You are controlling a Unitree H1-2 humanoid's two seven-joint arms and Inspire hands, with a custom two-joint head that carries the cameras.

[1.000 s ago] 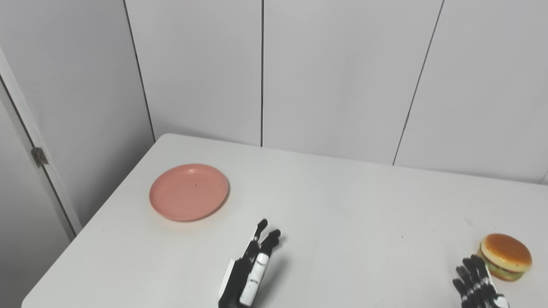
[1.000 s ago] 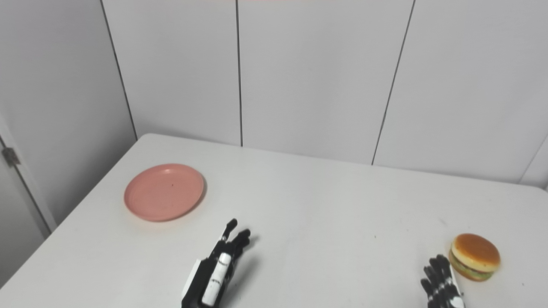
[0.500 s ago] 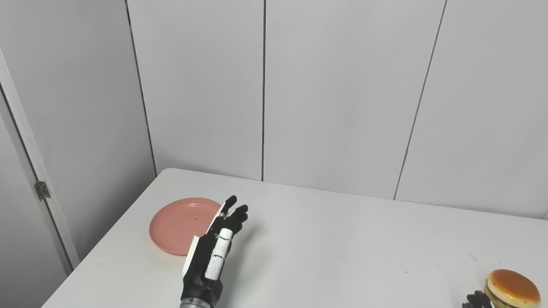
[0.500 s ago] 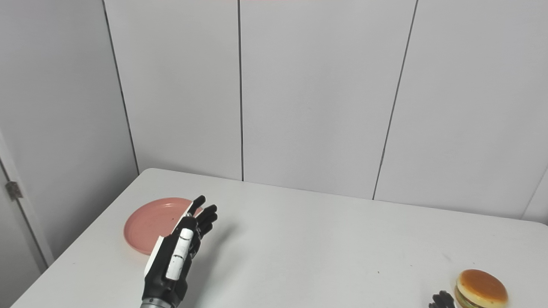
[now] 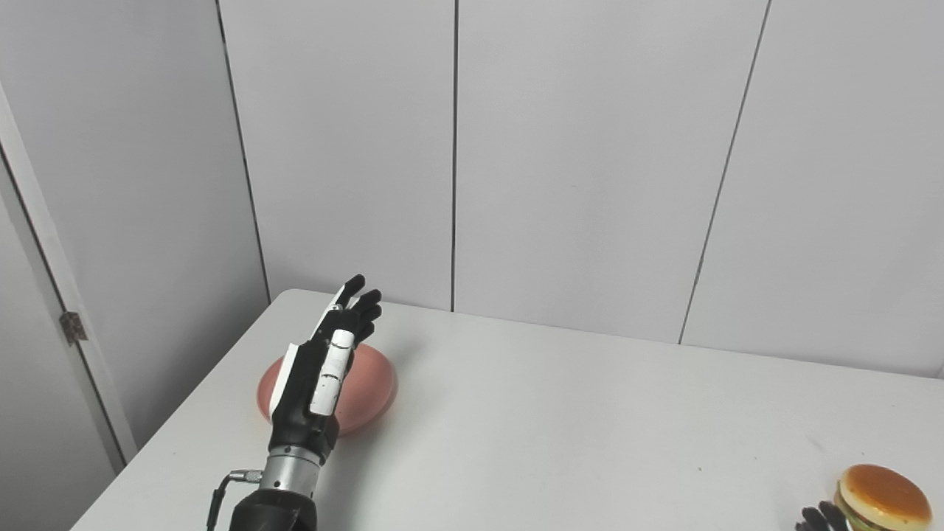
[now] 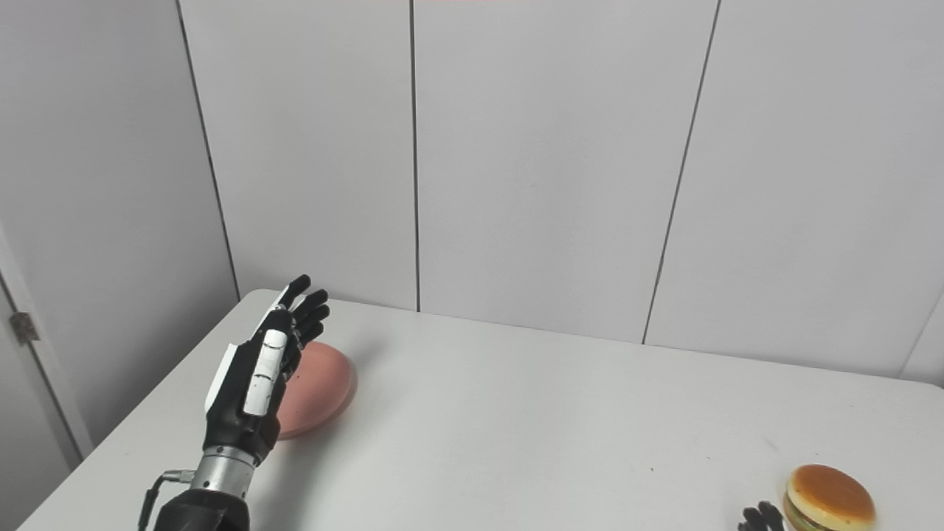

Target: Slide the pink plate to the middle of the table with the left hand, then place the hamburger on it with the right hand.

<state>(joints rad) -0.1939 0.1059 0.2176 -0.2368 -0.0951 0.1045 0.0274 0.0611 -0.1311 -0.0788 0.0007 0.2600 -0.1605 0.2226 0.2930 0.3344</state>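
Left hand reaching over the plate, slide not yet begun

The round pink plastic plate (image 5: 369, 383) lies near the white table's (image 5: 560, 413) far left corner; the black-and-white left hand (image 5: 324, 361) is raised over it, fingers straight and apart, holding nothing. It likely must lower and drag rightward. The toy hamburger (image 5: 881, 495) waits at right; right hand (image 5: 818, 518) barely visible, state unclear

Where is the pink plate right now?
The pink plate lies on the table's far left part, partly hidden behind the raised left hand, far from the hamburger.
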